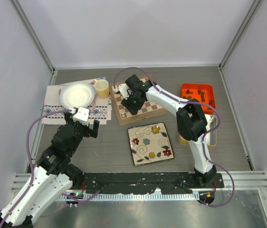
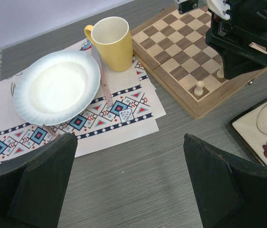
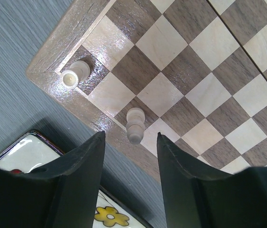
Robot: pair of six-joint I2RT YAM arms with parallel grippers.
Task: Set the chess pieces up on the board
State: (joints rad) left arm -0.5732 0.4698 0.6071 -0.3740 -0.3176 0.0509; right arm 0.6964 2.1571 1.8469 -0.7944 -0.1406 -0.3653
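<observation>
Left gripper [image 2: 129, 190]: fingers wide apart, empty, above the bare table [image 2: 138, 156] short of the board [image 3: 195, 71]. Right gripper [image 3: 130, 159]: fingers apart, holding nothing, just above a pale cream piece [image 3: 134, 124] in the board's edge row. The board: mid-table, light and dark checks, tan border. Second cream piece [image 3: 75, 73]: upright on the corner square. Dark pieces [image 1: 200, 93]: in the orange tray [image 1: 186, 88], far right.

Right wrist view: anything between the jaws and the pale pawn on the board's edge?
Nothing visible. The right gripper is open and the pale cream wooden pawn lines up with the gap between its jaws, bare squares around it. The other pale cream piece stands apart in the corner square of the checked wooden chessboard.
</observation>
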